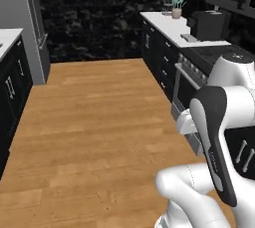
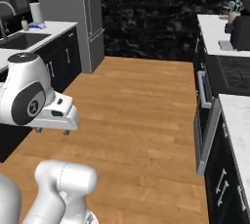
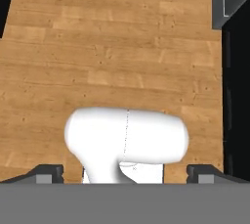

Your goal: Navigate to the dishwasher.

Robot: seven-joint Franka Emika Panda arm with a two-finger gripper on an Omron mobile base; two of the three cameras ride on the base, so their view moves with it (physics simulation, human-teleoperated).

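Note:
No black flat-front panel with a long horizontal silver bar and a vent strip shows; the dishwasher is hidden or out of view. My gripper (image 3: pixel 125 173) hangs over the wooden floor (image 3: pixel 122 47) and points down at it. Its two dark fingertips (image 3: pixel 49 171) stand far apart with nothing between them, so it is open. The hand (image 2: pixel 53 114) sits mid-air in front of the left counter, and it is also seen beside the range (image 1: pixel 187 122).
An oven range (image 2: pixel 207 115) with a long door handle stands on the right, between black cabinets with short handles (image 2: pixel 222 184). On the left are a sink counter (image 2: pixel 22 37) and a grey fridge (image 2: pixel 78 17). The wooden floor (image 1: pixel 94 122) runs to a dark back wall.

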